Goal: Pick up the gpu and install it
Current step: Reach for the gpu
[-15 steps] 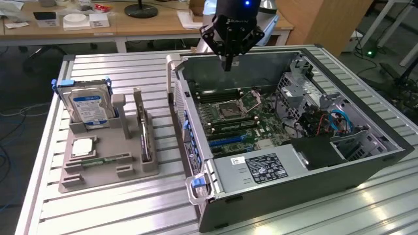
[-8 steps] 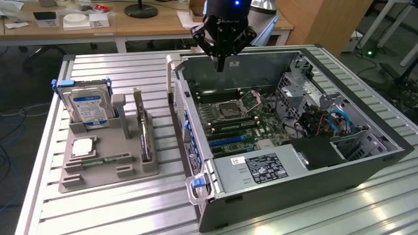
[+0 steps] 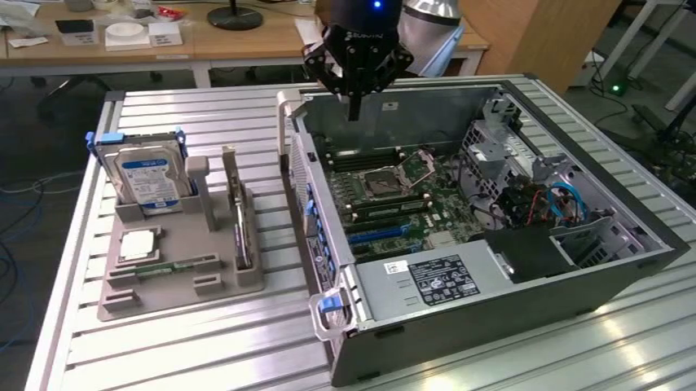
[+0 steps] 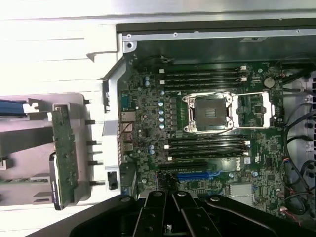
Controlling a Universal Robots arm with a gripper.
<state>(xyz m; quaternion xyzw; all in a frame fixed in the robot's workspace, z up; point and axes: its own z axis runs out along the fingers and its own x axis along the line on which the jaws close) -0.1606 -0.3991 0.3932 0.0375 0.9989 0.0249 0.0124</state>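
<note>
The gpu [image 3: 238, 218] stands on edge in a slot of the grey holder tray [image 3: 174, 289], on the exterior view's left of the open computer case [image 3: 457, 326]. In the wrist view the gpu [image 4: 63, 157] shows its green board edge-on, with a black part at one end. My gripper [image 3: 354, 112] hangs above the far end of the case, well apart from the gpu. Its fingers are shut together with nothing between them. In the wrist view the gripper [image 4: 166, 193] sits over the motherboard [image 4: 207, 143], near a blue expansion slot [image 4: 197, 175].
A silver hard drive [image 3: 149, 181] with a blue-white label stands in the tray's back corner. A flat square chip [image 3: 139, 243] and a narrow memory stick [image 3: 165, 267] lie in the tray. Power supply [image 3: 435, 281] and cables [image 3: 555, 204] crowd the case's near side.
</note>
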